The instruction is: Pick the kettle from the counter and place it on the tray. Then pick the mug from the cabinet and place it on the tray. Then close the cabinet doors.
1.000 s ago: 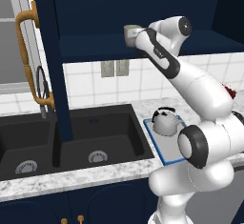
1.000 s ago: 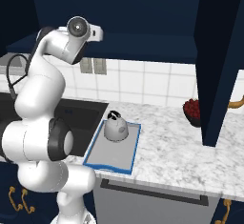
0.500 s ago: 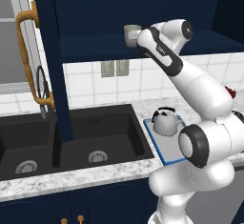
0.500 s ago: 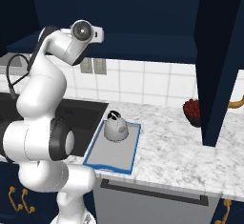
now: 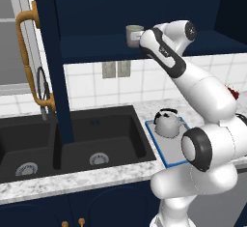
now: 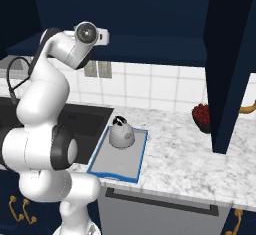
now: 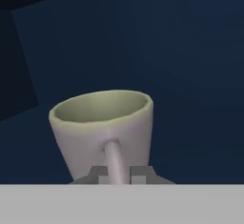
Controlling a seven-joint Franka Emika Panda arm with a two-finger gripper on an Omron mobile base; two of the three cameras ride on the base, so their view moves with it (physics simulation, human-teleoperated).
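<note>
The beige mug [image 7: 102, 130] stands on the navy shelf [image 5: 91, 45] of the open cabinet, its handle towards me. My gripper [image 7: 117, 176] is shut on the mug's handle, a dark fingertip pressed against each side of it. From the left base view the mug [image 5: 133, 35] sits just left of my hand. The silver kettle [image 5: 167, 123] rests on the blue-rimmed tray [image 5: 155, 146] on the counter [image 6: 190, 164], below my arm. The same kettle [image 6: 121, 133] sits at the far end of the tray [image 6: 117, 166]. Both cabinet doors [image 5: 48, 62] [image 6: 227, 64] stand open.
A black double sink [image 5: 72, 141] lies left of the tray, with a faucet [image 5: 43, 88] behind it. A dark bowl of red fruit [image 6: 202, 115] stands on the counter by the right door. Brass door handles [image 5: 28, 62] [image 6: 246, 110] jut out at both sides.
The jaws have closed from wide open onto the mug's handle. The arm, the mug and the kettle have hardly moved.
</note>
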